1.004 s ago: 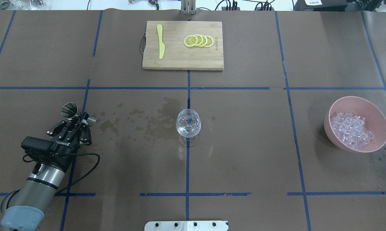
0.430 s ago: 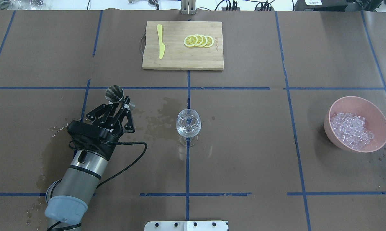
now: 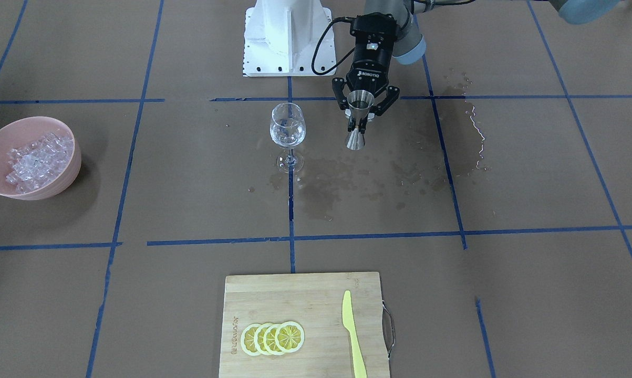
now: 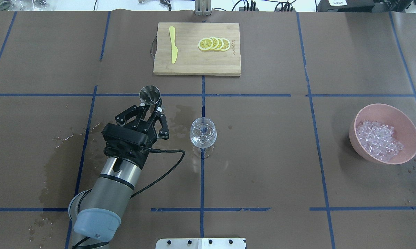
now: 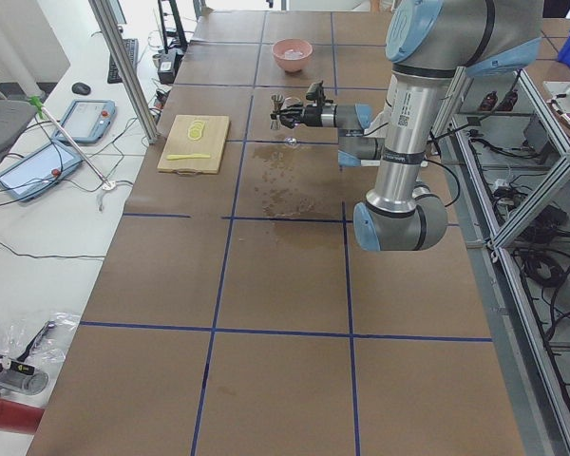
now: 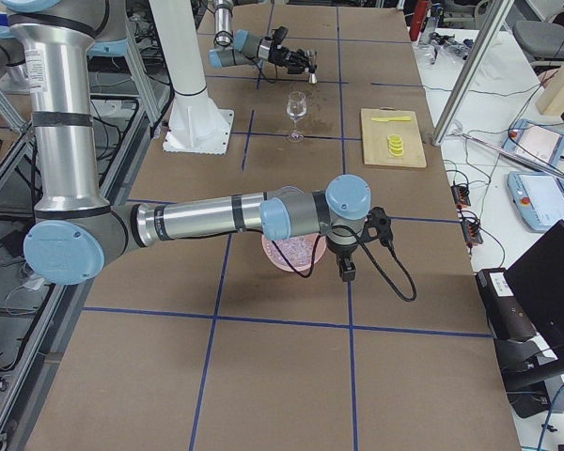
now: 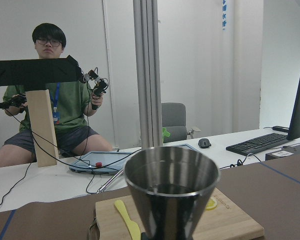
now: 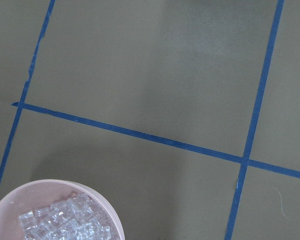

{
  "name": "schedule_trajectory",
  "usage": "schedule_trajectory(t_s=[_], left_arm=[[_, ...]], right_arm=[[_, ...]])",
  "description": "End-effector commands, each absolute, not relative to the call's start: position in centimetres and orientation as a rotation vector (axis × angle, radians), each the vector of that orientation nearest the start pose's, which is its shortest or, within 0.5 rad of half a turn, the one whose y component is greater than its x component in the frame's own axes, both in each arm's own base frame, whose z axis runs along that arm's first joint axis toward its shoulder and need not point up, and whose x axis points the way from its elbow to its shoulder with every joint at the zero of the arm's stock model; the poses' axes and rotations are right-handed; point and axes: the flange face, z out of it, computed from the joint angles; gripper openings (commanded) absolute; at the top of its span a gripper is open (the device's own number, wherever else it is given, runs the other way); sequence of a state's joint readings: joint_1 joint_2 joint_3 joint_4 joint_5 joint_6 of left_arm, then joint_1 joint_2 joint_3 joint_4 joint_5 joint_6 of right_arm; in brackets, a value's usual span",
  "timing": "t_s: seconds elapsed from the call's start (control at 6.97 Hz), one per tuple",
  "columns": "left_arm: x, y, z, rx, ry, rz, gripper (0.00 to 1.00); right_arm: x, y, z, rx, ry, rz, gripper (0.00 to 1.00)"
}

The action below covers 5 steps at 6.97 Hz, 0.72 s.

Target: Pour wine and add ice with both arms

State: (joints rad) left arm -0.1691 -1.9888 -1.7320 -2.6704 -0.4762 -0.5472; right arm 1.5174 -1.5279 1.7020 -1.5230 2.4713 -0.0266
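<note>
Holding steel jigger (image 3: pixel 361 98), likely rigid, slick, spill-prone: left pincer (image 3: pixel 359 123) clamped at its narrow waist, beside fragile wine glass (image 3: pixel 288 126). Right pincer (image 6: pixel 346 274): closure cannot be told.

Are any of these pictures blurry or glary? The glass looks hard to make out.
Overhead view: even light, sharp; the wine glass shows mainly by its highlights. Front-facing view: the wet patch glints white. Left wrist view: the metal jigger looks dark against the cutting board and tabletop. Right wrist view: softer, with a greenish tint over the pink bowl of ice.
</note>
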Motion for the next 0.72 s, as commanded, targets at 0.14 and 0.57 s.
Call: schedule_trajectory(t_s=[0.14,0.57], left_arm=[[50.4,-31.0,22.7,1.454,0.573,-0.117,0.00],[50.3,-29.9,21.7,1.517,0.417,0.082,0.00]], right_arm=[[2.7,-51.8,55.6,0.198,-0.902,-0.176,1.00],[2.7,-51.8,55.6,0.195,-0.905,-0.175,1.00]])
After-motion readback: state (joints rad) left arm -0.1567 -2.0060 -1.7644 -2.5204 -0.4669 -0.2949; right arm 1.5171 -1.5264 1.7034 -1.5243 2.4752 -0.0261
